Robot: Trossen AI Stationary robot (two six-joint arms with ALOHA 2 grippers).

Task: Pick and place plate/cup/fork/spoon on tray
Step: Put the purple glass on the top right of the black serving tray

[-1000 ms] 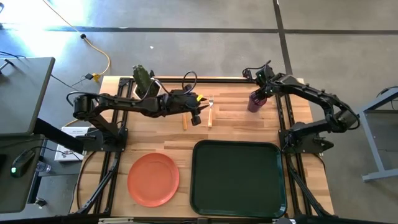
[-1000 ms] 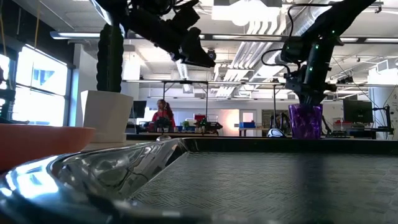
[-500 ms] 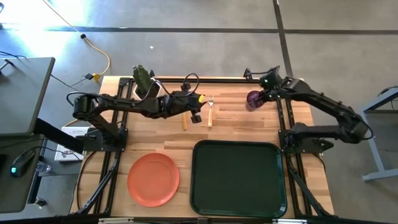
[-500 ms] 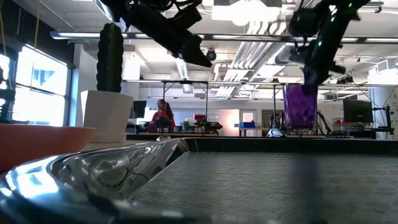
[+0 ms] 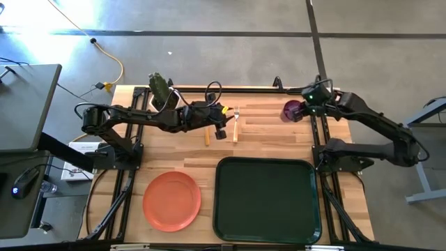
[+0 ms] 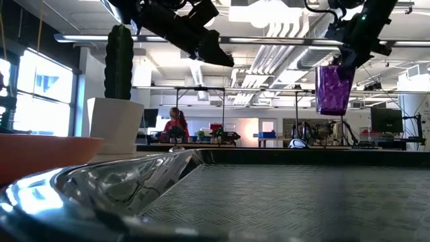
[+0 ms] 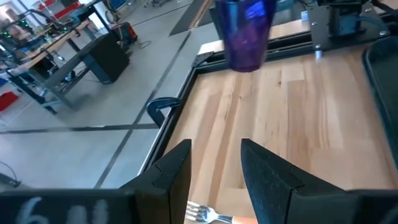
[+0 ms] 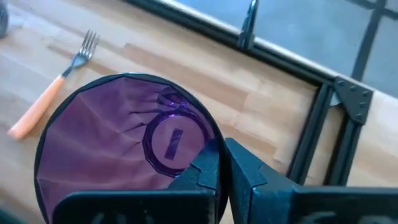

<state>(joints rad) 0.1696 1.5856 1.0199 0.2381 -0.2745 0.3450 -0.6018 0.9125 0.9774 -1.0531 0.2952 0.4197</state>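
My right gripper (image 5: 304, 109) is shut on the dark purple cup (image 5: 291, 110) above the table's far right corner; the cup also shows in the low view (image 6: 334, 87), clear of the table. My left gripper (image 5: 221, 130) is open and empty, hovering between the fork (image 5: 235, 124) and the spoon's tan handle (image 5: 206, 137); the spoon's bowl is hidden under the arm. The orange plate (image 5: 172, 201) lies flat at the near left. The green tray (image 5: 266, 199) lies flat beside it on the right. My right gripper pinches the cup's wall at the rim (image 8: 213, 144), one finger inside the cup and one outside. The fingers come from above, on the cup's right side. The cup hangs below them, mouth up, slightly tilted, lifted clear of the table (image 6: 334, 87).
A white pot with a green cactus (image 5: 162, 94) stands at the far left behind my left arm. The black frame rails (image 5: 317, 132) run along the table's sides. Bare wood lies between the fork and the cup.
My right gripper has risen with the cup, lifting it clear of the table, and has shifted a little toward the table's right edge. The cup stays mouth up.
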